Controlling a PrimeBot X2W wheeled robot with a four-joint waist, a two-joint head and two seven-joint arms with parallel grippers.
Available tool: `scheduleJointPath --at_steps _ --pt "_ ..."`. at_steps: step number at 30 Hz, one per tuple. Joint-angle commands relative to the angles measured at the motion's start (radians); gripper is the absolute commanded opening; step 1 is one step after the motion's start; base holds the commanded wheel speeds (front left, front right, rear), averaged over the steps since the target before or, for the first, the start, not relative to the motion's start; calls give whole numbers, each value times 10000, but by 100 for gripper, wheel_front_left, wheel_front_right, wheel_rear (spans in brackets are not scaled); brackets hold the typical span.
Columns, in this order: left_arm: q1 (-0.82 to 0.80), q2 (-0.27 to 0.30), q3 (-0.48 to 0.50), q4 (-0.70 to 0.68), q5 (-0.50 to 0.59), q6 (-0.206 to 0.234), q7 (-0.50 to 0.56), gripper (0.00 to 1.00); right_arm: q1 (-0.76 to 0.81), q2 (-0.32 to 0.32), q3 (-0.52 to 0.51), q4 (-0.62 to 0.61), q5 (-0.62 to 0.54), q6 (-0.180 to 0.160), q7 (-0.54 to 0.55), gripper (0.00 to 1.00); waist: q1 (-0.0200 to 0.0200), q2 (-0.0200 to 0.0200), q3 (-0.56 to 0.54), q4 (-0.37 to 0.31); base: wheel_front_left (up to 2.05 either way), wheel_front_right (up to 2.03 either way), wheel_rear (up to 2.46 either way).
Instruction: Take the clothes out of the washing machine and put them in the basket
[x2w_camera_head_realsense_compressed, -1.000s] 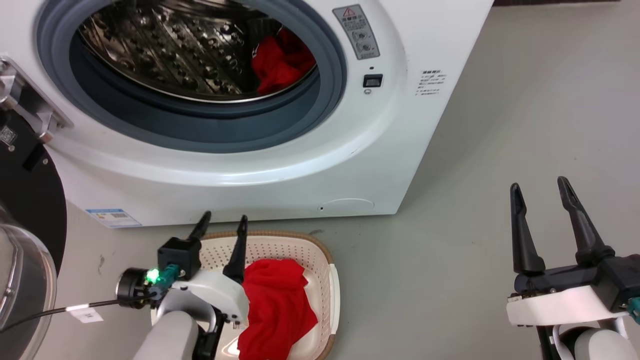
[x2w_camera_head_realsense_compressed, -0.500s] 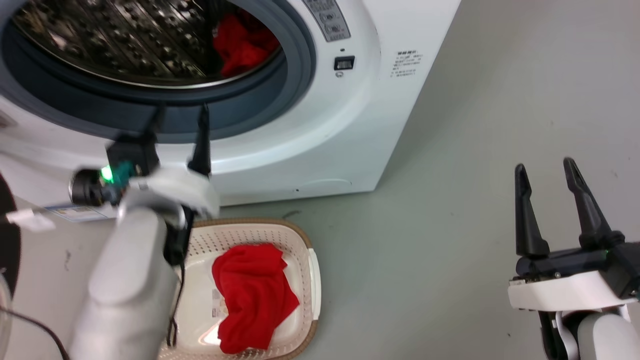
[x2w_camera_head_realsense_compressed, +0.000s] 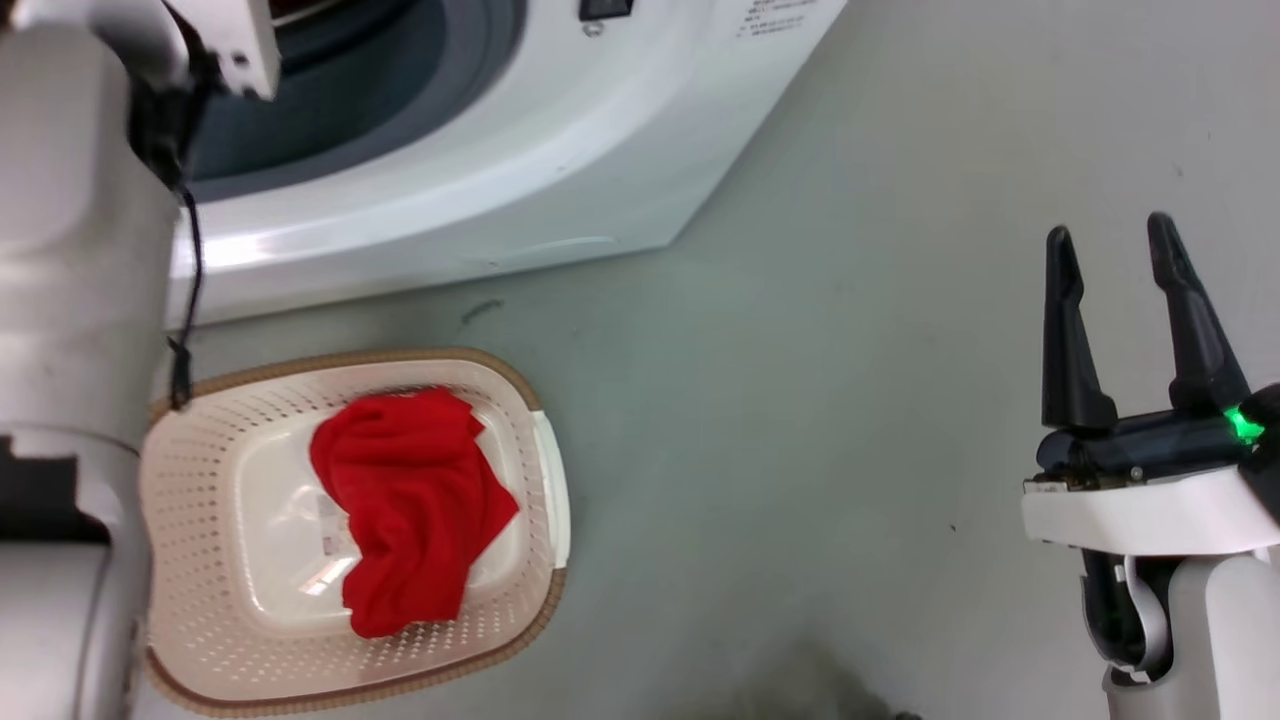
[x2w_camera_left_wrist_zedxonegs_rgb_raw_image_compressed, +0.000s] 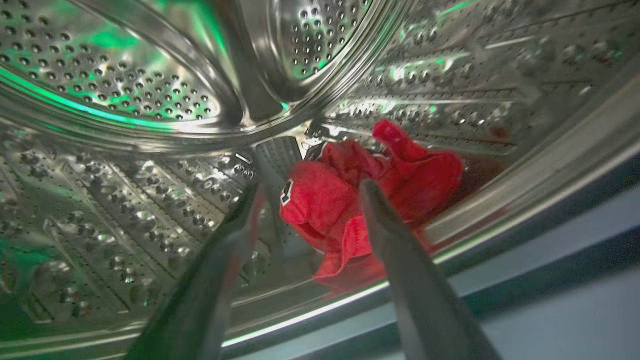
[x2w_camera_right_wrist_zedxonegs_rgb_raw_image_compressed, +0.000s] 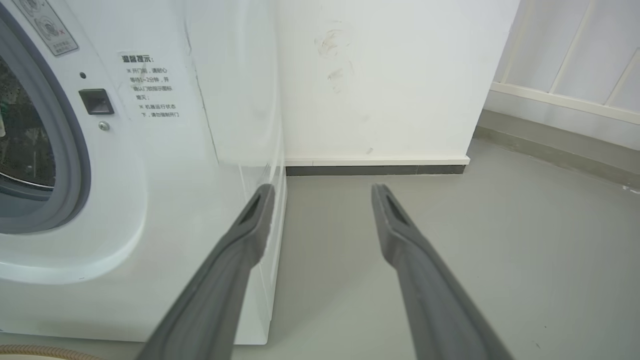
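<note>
Inside the drum (x2w_camera_left_wrist_zedxonegs_rgb_raw_image_compressed: 125, 100) of the washing machine (x2w_camera_head_realsense_compressed: 520, 170), left wrist view: left tool (x2w_camera_left_wrist_zedxonegs_rgb_raw_image_compressed: 311, 186) has its fingers spread apart and is gripping nothing.

- The jersey (x2w_camera_left_wrist_zedxonegs_rgb_raw_image_compressed: 345, 215) lies at 12 to 1 o'clock from the tool, bunched low against the drum wall near the front lip. A white-and-black patch shows on its left edge.
- The lump's longer side runs roughly 8 to 2 o'clock, across the line of the fingers. Its bulk sits a little toward the 1 o'clock finger.
- I cannot tell from this view whether the tips are touching the cloth or are short of it.

Head view, left to right:

- My left forearm (x2w_camera_head_realsense_compressed: 70, 250) reaches up to 11 o'clock into the door opening.
- The basket (x2w_camera_head_realsense_compressed: 200, 440) sits at 8 o'clock on the floor (x2w_camera_head_realsense_compressed: 800, 400), just in front of the machine. The plain red garment (x2w_camera_head_realsense_compressed: 410, 500) lies heaped in it.
- The right tool (x2w_camera_head_realsense_compressed: 1109, 228) is at 3 o'clock, well apart from both, with its fingers apart and holding nothing.

Judgement: one garment is done and the jersey is not yet out. The left arm is far the nearer. I would advance along 12 o'clock with a slight bias to 1, then close across the short side of the lump. The risk is pinching only a loose fold.
</note>
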Motion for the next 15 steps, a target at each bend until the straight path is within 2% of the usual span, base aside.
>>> scheduleJointPath --at_steps 1,5,6,8,15 --pt "-475 70 -95 229 -98 -43 368 100 -211 13 -13 -63 88 -7 -19 100 -2 -1 591 -410 0 0 0" --pt "-1335 253 -241 670 -288 -51 1203 100 -360 14 -14 -96 216 -8 -20 100 -2 -1 965 -575 0 0 0" --pt "-1762 239 -415 915 -586 -59 1864 100 -439 14 35 -103 308 -7 -19 100 -2 -1 1157 -680 0 0 0" --pt "-2206 288 -546 1053 -923 -62 2488 100 -470 13 81 -125 360 -7 -19 100 -2 -1 1335 -776 0 0 0" --pt "-3010 679 -1037 1434 -1390 -65 3908 100 -606 10 238 -150 513 -8 -20 100 -2 -1 1757 -1031 0 0 0"
